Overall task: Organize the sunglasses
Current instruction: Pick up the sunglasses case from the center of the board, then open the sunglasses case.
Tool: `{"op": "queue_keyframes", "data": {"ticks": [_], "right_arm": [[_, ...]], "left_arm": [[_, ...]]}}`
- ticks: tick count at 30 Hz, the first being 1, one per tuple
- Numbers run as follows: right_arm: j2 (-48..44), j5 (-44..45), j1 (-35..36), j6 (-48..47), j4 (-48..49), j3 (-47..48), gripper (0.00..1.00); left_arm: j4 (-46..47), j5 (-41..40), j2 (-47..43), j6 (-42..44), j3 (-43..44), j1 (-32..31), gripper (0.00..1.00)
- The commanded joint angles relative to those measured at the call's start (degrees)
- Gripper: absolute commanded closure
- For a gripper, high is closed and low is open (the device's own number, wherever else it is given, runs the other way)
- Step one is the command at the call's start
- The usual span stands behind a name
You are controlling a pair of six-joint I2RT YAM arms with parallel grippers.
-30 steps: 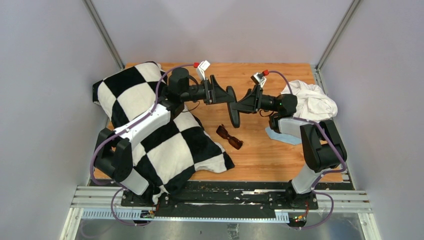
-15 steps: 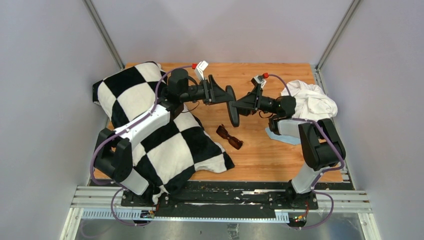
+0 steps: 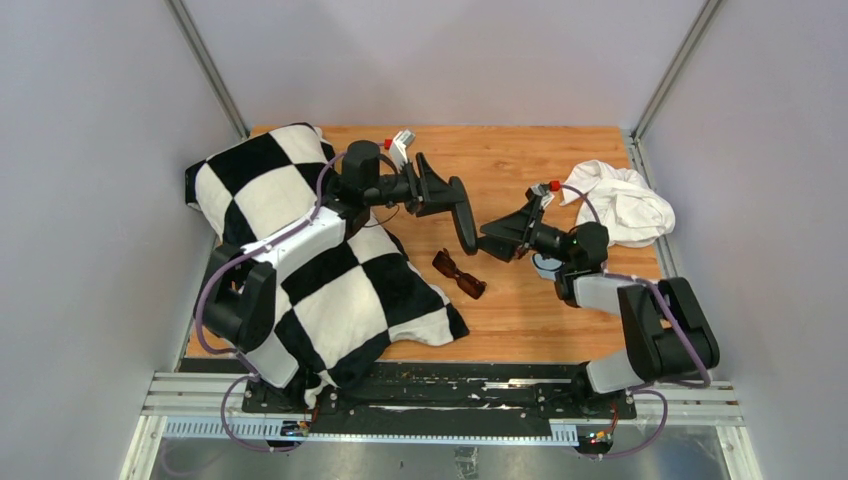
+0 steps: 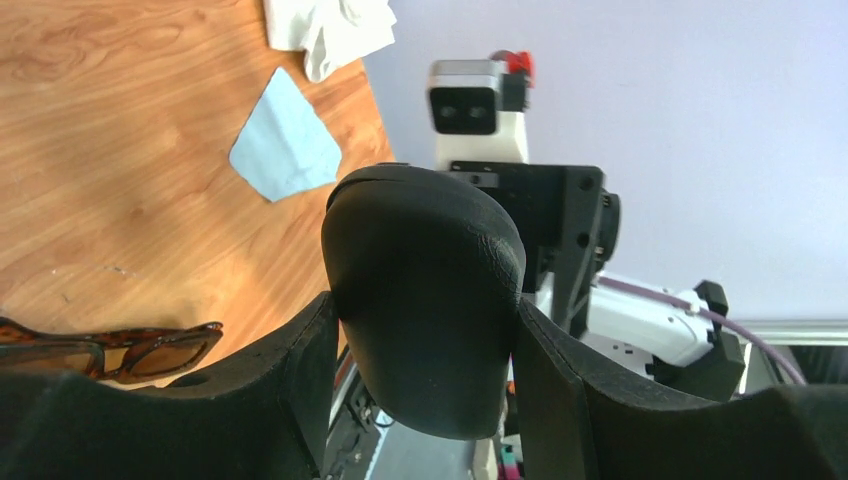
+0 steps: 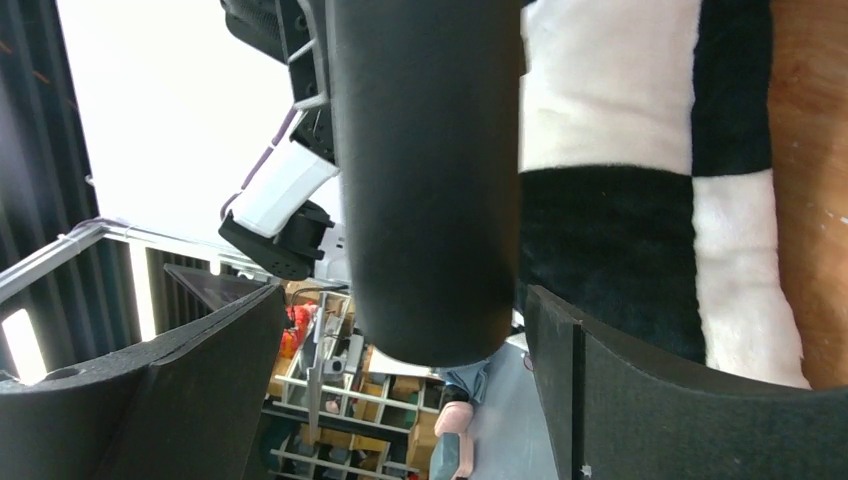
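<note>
The sunglasses (image 3: pixel 459 274), dark reddish-brown with brown lenses, lie folded on the wooden table next to the pillow; they also show in the left wrist view (image 4: pixel 110 350). My left gripper (image 3: pixel 452 198) is shut on the black oval case (image 3: pixel 466 218) and holds it on edge above the table; the case (image 4: pixel 425 290) is squeezed between its fingers. My right gripper (image 3: pixel 487 240) is open just right of the case's lower end. In the right wrist view the case (image 5: pixel 425 180) hangs between the spread fingers (image 5: pixel 200 380) with a gap on each side.
A black-and-white checked pillow (image 3: pixel 300 270) covers the left of the table under my left arm. A white cloth (image 3: pixel 620 200) lies bunched at the back right. A small light blue cloth (image 4: pixel 285 150) lies flat on the wood near my right arm.
My right gripper has come off the case and drawn back toward the near right, dropping lower. My left gripper still holds the case, which has tilted and shifted slightly left.
</note>
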Motion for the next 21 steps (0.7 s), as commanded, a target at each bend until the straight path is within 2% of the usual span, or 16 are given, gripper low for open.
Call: {"op": "queue_keyframes", "data": {"ticks": [1, 4, 7, 9, 14, 21], "right_arm": [[-7.3, -1.7, -1.2, -10.6, -15.0, -1.3, 0.04], [-9.4, -2.3, -1.2, -16.2, -22.3, 1.3, 0.01], [-7.4, -2.2, -1.2, -19.0, -25.5, 4.2, 0.0], [-4.3, -2.0, -1.2, -16.7, -21.1, 5.2, 0.0], [7.4, -0.9, -1.0, -0.6, 5.7, 7.0, 0.04], [11.0, -0.6, 2.3, -1.0, 6.8, 10.4, 0.1]], "left_arm": [[1.4, 3.1, 2.1, -2.6, 0.0, 0.4, 1.0], [1.4, 3.7, 2.3, -2.6, -0.2, 0.3, 1.0], [1.4, 3.7, 2.5, -2.6, -0.2, 0.3, 1.0], [1.5, 3.6, 2.8, -2.7, 0.0, 0.3, 1.0], [1.5, 4.2, 3.4, -2.7, -0.1, 0.3, 1.0], [1.4, 3.8, 3.4, -2.6, -0.4, 0.3, 1.0]]}}
